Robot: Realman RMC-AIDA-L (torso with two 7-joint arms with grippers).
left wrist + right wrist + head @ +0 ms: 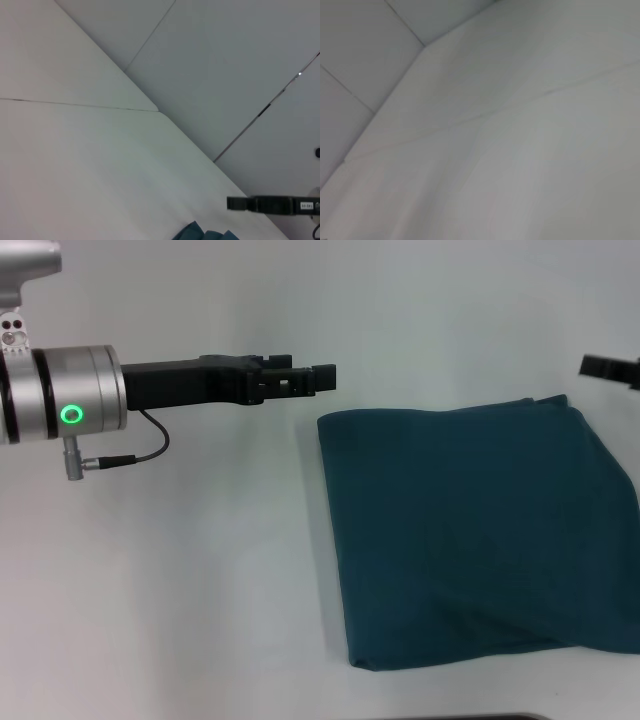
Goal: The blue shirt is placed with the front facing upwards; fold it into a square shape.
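Note:
The blue shirt (475,535) lies folded into a rough square on the white table (180,580), right of centre in the head view, with no lettering or collar showing. A small corner of the shirt (200,234) also appears in the left wrist view. My left gripper (325,378) reaches in from the left and hovers just beyond the shirt's far left corner, holding nothing. My right gripper (598,366) is at the far right edge, above the shirt's far right corner, clear of the cloth; it shows as a dark bar (235,203) in the left wrist view.
The left arm's silver wrist (70,395) with a green light and a black cable (140,450) fills the upper left. Bare white tabletop lies left of the shirt. The right wrist view shows only the table surface and its far edge (385,107).

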